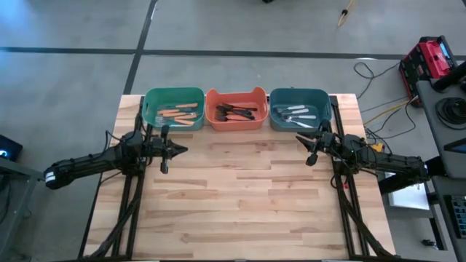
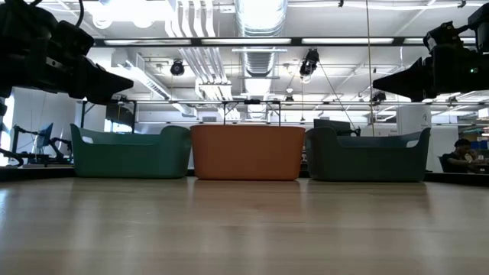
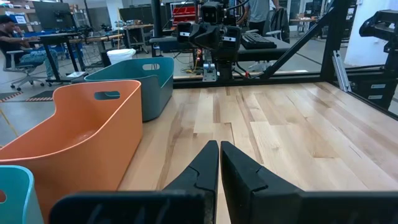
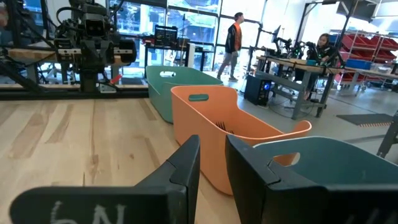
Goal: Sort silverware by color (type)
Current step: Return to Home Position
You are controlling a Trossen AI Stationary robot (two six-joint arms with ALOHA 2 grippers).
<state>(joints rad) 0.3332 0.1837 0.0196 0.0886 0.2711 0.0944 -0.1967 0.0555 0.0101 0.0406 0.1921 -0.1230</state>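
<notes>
my left gripper (image 3: 219, 144) | dark wedge fingers pressed together, gripping nothing, above the pale plank table (image 1: 240, 196); my right gripper (image 4: 212, 140) | fingers slightly parted, gripping nothing; silverware | orange-handled forks (image 1: 178, 114) in smooth green bin (image 1: 173, 91); dark-handled forks (image 1: 237, 113) in orange bin (image 1: 234, 93); pale forks (image 1: 295, 115) in blue-grey bin (image 1: 300, 92)

1. At table level, the walls of the green bin (image 2: 130, 153), orange bin (image 2: 247, 153) and blue bin (image 2: 367, 155) hide their contents from me.
2. From above, the forks (image 1: 233, 113) show as separate pieces.
3. Left arm (image 2: 46, 53) and right arm (image 2: 451, 65) are cut off by the side edges.
</notes>
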